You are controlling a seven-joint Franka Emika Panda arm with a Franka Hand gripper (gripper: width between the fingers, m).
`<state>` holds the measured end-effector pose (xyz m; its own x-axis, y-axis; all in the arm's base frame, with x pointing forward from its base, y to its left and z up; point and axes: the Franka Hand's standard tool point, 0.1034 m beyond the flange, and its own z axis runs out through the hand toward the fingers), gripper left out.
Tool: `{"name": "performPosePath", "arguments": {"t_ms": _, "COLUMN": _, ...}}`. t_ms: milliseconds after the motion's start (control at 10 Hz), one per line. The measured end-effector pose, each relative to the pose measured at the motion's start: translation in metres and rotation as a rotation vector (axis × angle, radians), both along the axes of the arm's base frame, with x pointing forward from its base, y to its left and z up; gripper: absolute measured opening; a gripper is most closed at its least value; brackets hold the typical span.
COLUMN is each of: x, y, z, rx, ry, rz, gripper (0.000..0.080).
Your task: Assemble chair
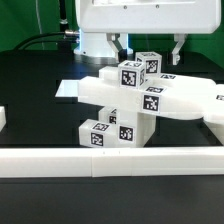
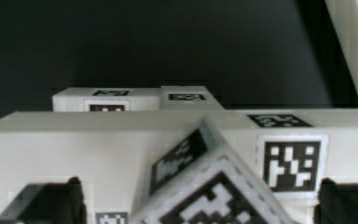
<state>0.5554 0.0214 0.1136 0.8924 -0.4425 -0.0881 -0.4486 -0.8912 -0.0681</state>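
The chair [image 1: 150, 100] stands partly joined in the middle of the black table: chunky white tagged blocks and panels stacked on one another. A tagged block [image 1: 140, 70] tops the stack. My gripper [image 1: 148, 48] hangs open just above that block, one finger on each side, touching nothing. In the wrist view the dark fingertips [image 2: 51, 202] flank a tagged corner of the chair [image 2: 229, 185] right below my gripper [image 2: 197, 205]. More tagged white parts [image 2: 140, 98] lie beyond it.
A long plain white rail [image 1: 110, 160] runs along the table's front, with another white piece [image 1: 3, 118] at the exterior view's left edge. A thin flat white board [image 1: 70, 88] lies behind the stack. The white robot body [image 1: 140, 20] fills the back.
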Motion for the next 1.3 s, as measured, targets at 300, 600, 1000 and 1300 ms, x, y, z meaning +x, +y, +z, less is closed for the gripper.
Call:
{"name": "performPosePath", "arguments": {"t_ms": 300, "x": -0.0013, "y": 0.0016, "z": -0.0005, "rx": 0.002, "ry": 0.009, "rz": 0.003, "gripper": 0.0649}}
{"name": "performPosePath", "arguments": {"t_ms": 600, "x": -0.0022, "y": 0.0044, "z": -0.0012, "rx": -0.005, "ry": 0.000, "rz": 0.182, "gripper": 0.0649}}
{"name": "performPosePath", "arguments": {"t_ms": 1000, "x": -0.0009, "y": 0.0014, "z": -0.0013, "rx": -0.004, "ry": -0.031, "rz": 0.468, "gripper": 0.0649}}
{"name": "performPosePath", "arguments": {"t_ms": 1300, "x": -0.0006, "y": 0.0000, "z": -0.0011, "rx": -0.019, "ry": -0.035, "rz": 0.615, "gripper": 0.0649}}
